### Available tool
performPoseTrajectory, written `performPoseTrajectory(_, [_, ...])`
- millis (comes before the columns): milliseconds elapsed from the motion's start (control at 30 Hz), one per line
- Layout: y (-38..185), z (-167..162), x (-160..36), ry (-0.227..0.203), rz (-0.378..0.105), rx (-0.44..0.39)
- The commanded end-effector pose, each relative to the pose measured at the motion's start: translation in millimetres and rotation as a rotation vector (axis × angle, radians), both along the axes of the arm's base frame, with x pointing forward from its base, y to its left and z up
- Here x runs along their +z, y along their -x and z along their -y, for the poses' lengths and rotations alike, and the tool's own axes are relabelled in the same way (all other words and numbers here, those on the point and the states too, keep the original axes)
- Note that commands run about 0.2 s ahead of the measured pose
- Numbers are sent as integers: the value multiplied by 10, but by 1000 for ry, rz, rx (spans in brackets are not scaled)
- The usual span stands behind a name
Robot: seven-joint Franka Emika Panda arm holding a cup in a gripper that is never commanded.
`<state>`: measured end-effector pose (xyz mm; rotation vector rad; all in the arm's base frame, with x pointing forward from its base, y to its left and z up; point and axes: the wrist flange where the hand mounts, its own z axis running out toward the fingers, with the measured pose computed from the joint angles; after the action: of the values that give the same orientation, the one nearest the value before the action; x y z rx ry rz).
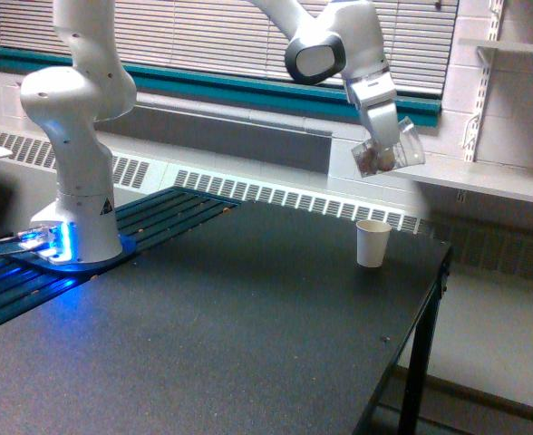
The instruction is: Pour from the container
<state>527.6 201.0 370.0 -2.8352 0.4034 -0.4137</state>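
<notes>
Window blinds and a long radiator grille run behind a dark table (248,335), with a pale shelf (470,177) on the wall at the exterior view's right. Above the table's far right corner the pincer (386,145) is clamped on the container (389,154), a small clear cup held in the air, tilted, with brownish bits gathered in its lower part. It hangs above a white paper cup (373,243) that stands upright near that far corner, close to the table's right edge, and appears offset slightly toward the exterior view's right of it, though one view cannot settle how the two line up in depth. That is the main risk, as I judge it: if the tilt deepens before the clear cup's lip sits over the paper cup's mouth, the bits would scatter on the table or go over the nearby edge to the floor. From this height they could also bounce out of the small opening. A light, empty paper cup would tip easily if the arm (330,45) descends and clips its rim. Loose bits may also come out in one rush rather than a steady stream.
</notes>
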Motion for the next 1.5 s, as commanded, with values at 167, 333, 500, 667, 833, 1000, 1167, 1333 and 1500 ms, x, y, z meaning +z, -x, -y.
performPoseTrajectory(167, [145,-190,-255,56,-19,109])
performPoseTrajectory(333, [187,-208,-362,83,-32,132])
performPoseTrajectory(500, [233,-237,-469,102,-46,152])
performPoseTrajectory(667, [292,-260,-589,120,-69,175])
performPoseTrajectory(833, [349,-277,-707,144,-95,195])
performPoseTrajectory(1000, [383,-297,-799,162,-113,208])
performPoseTrajectory(1167, [411,-337,-873,182,-128,225])
performPoseTrajectory(1333, [443,-380,-957,204,-146,243])
performPoseTrajectory(1500, [476,-437,-1042,233,-167,268])
